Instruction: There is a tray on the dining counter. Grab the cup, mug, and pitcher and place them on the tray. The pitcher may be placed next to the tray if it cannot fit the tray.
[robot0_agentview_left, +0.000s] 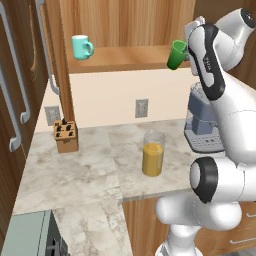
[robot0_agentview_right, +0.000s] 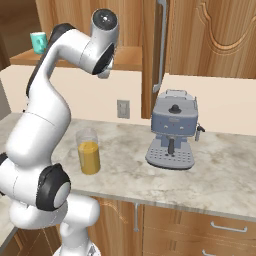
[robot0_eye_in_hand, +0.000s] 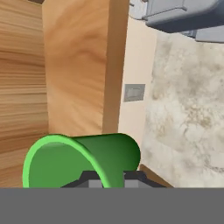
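My gripper (robot0_agentview_left: 185, 50) is shut on the rim of the bright green cup (robot0_agentview_left: 176, 55), holding it tilted in the air beside the right end of the wooden shelf (robot0_agentview_left: 125, 57). In the hand view the cup (robot0_eye_in_hand: 83, 159) lies sideways, its wall pinched at the gripper (robot0_eye_in_hand: 109, 177). The teal mug (robot0_agentview_left: 81, 47) (robot0_agentview_right: 38, 42) stands on the shelf at the left. The pitcher (robot0_agentview_left: 153, 153) (robot0_agentview_right: 89, 151) with orange liquid stands upright on the marble wall counter (robot0_agentview_left: 75, 170) below. The tray and the dining counter are out of view.
A grey coffee machine (robot0_agentview_left: 202, 125) (robot0_agentview_right: 172, 132) stands on the counter right of the pitcher. A knife block (robot0_agentview_left: 66, 136) sits at the back left. Tall cabinet doors with long handles (robot0_agentview_left: 17, 100) flank the left, and drawers (robot0_agentview_right: 210, 227) run under the counter.
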